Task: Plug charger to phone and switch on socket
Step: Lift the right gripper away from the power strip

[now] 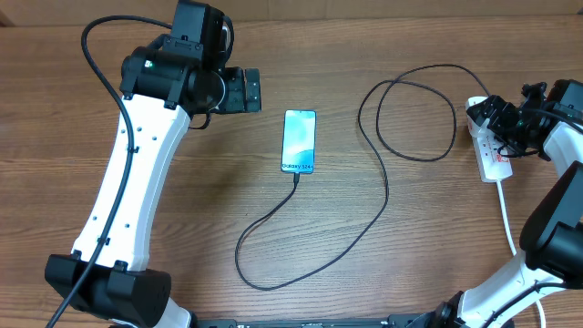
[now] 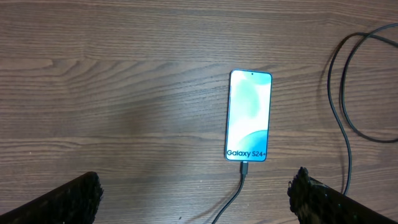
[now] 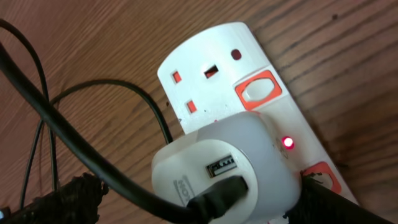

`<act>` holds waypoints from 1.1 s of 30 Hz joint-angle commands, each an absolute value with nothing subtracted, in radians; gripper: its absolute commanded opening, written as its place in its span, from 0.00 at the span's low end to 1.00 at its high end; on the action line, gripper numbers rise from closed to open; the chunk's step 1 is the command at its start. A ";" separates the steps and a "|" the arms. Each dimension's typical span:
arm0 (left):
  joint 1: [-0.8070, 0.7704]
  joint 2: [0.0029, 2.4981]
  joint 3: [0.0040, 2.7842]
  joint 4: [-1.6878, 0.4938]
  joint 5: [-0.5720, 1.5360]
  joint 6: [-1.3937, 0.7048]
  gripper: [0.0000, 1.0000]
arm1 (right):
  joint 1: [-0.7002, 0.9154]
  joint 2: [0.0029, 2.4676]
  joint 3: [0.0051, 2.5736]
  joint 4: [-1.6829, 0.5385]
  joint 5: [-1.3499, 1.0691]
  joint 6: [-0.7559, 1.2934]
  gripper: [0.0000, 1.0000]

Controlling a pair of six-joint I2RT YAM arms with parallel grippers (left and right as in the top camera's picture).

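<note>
The phone point(image 1: 299, 141) lies flat mid-table with its blue screen lit; it also shows in the left wrist view point(image 2: 249, 116). The black charger cable point(image 1: 364, 232) has its tip in the phone's near short end point(image 2: 244, 167). It loops across the table to the socket point(image 1: 493, 155). Its black plug point(image 3: 217, 193) sits in a white adapter point(image 3: 249, 149) on the socket strip point(image 3: 211, 68). A red light point(image 3: 288, 142) glows beside the adapter. My right gripper point(image 3: 199, 199) is open and straddles the adapter, its right finger on a red-marked switch point(image 3: 323, 176). My left gripper point(image 2: 196, 193) is open and empty, left of the phone.
The strip's white cord point(image 1: 506, 214) runs toward the table's near right edge. A second red-marked switch point(image 3: 259, 91) and an unused outlet point(image 3: 199, 87) lie on the strip's far end. Cable loops point(image 1: 414, 109) lie between phone and socket.
</note>
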State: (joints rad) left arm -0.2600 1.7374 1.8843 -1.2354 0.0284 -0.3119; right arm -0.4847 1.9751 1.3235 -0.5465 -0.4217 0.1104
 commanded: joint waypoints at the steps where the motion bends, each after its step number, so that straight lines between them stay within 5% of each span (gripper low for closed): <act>1: -0.262 1.741 1.887 -1.238 0.019 -0.314 1.00 | -0.467 2.004 1.316 -0.604 -0.398 0.180 0.96; 33: -0.262 1.741 1.887 -1.238 0.019 -0.314 1.00 | -0.465 1.521 1.389 -1.011 -0.089 0.364 0.96</act>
State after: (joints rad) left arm -0.2600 1.7374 1.8843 -1.2354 0.0284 -0.3119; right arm -0.4679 1.5814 1.3575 -0.9958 -0.1112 0.3481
